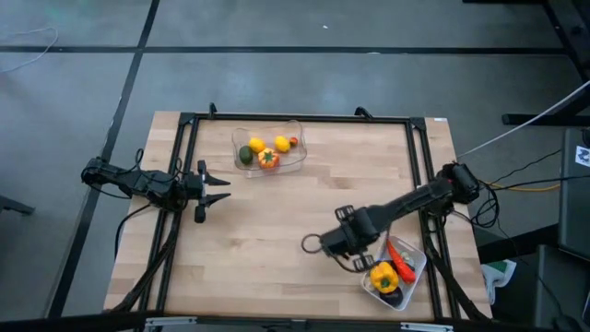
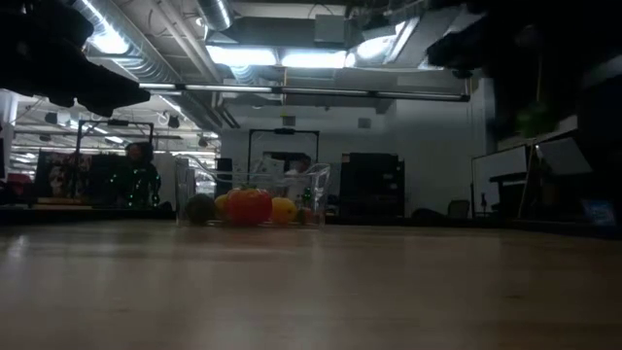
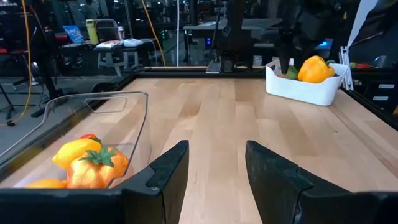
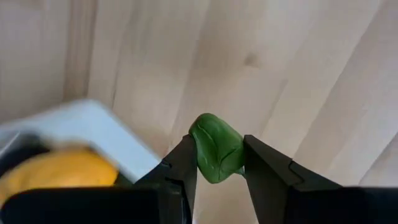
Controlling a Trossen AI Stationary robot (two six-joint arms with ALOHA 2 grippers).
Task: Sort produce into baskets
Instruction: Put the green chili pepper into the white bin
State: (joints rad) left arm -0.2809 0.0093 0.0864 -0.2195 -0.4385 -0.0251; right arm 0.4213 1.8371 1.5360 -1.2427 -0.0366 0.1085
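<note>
A clear plastic tub point(image 1: 269, 152) stands at the table's far middle and holds yellow lemons point(image 1: 257, 145), an orange tomato point(image 1: 268, 160) and a green piece point(image 1: 245, 155). A white tray point(image 1: 410, 277) stands at the near right and holds a yellow pepper point(image 1: 384, 277) and a red carrot-like piece point(image 1: 400, 254). My right gripper point(image 4: 216, 177) points down beside the tray's left corner point(image 4: 93, 124), shut on a small green piece point(image 4: 216, 148). My left gripper point(image 3: 216, 168) is open and empty at the table's left point(image 1: 217, 189), beside the tub point(image 3: 118, 124). My right gripper pinches the green piece by its two opposite sides point(image 4: 200, 155) between its two fingers point(image 4: 264, 168). The fingers come from above and point down. The piece's rounded end sticks out past the fingertips over the bare wood, next to the white tray.
Black rails point(image 1: 184, 166) run along the table's left, far and right sides. Bare wood point(image 1: 277, 240) lies between the tub and the tray. A cable loop point(image 1: 310, 243) hangs off my right arm's wrist.
</note>
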